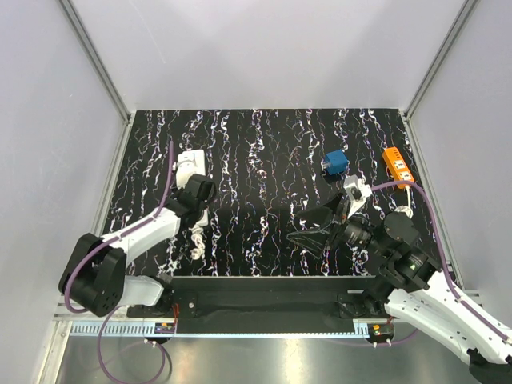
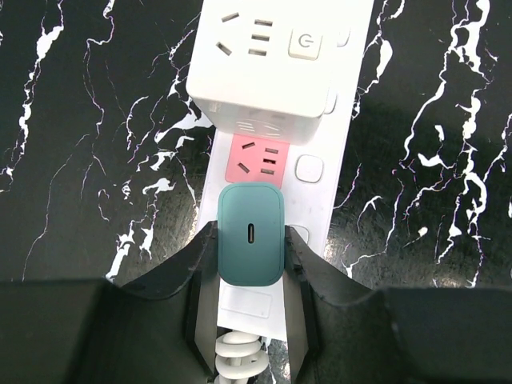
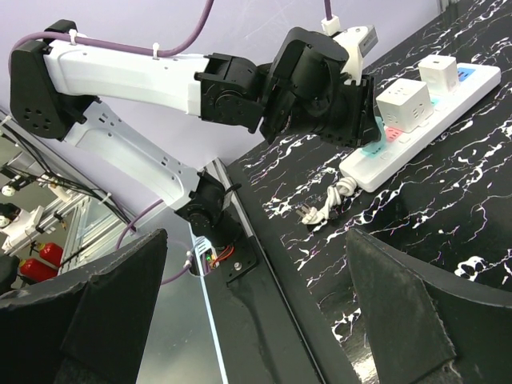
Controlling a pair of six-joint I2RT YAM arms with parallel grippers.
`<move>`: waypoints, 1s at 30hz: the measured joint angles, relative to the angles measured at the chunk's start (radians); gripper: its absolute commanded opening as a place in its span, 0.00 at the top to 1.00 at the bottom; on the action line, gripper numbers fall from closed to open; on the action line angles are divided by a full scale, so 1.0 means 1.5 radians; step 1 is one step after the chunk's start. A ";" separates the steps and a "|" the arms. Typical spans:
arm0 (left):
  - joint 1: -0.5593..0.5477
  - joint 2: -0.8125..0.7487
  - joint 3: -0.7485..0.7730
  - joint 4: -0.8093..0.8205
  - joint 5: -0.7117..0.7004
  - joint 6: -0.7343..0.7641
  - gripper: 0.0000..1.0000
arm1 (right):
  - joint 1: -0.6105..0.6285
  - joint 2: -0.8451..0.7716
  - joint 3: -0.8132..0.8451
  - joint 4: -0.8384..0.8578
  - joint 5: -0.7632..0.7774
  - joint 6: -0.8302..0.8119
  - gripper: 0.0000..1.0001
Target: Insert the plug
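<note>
Black marbled table (image 1: 264, 144) seen from above: the left gripper (image 1: 198, 194) sits over the near end of a white power strip (image 1: 192, 162) and hides what it holds. The right gripper (image 1: 308, 226) hangs well apart. Both wrist views show the teal plug (image 2: 251, 216), pinched between both fingers (image 2: 196, 268) and standing on the strip just below a pink socket (image 2: 256, 158). Whether its pins are in, I cannot tell. The right wrist view shows its own fingers (image 3: 112, 308) spread wide, holding nothing.

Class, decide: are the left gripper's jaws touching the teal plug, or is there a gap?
Touching. The left wrist view shows the left gripper with both jaws pressed flat against the sides of the teal plug.
</note>
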 measured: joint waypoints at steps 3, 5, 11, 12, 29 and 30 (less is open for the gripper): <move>-0.001 0.002 0.000 0.001 0.000 0.000 1.00 | 0.000 -0.006 0.000 -0.001 -0.001 0.000 0.00; -0.002 0.009 0.005 -0.002 0.000 0.002 1.00 | 0.000 -0.016 0.000 -0.002 -0.001 0.001 0.00; -0.032 0.012 0.010 -0.014 -0.009 0.006 1.00 | 0.000 -0.035 0.000 -0.005 0.018 0.000 0.00; -0.039 0.006 0.007 -0.020 -0.005 0.004 1.00 | 0.000 -0.031 -0.001 -0.008 0.033 0.001 0.00; -0.118 -0.204 -0.015 -0.189 0.028 -0.061 1.00 | 0.000 0.409 0.008 0.033 0.170 0.109 0.28; -0.118 -0.215 -0.032 -0.180 0.028 -0.062 1.00 | 0.000 0.412 0.004 0.055 0.169 0.114 0.28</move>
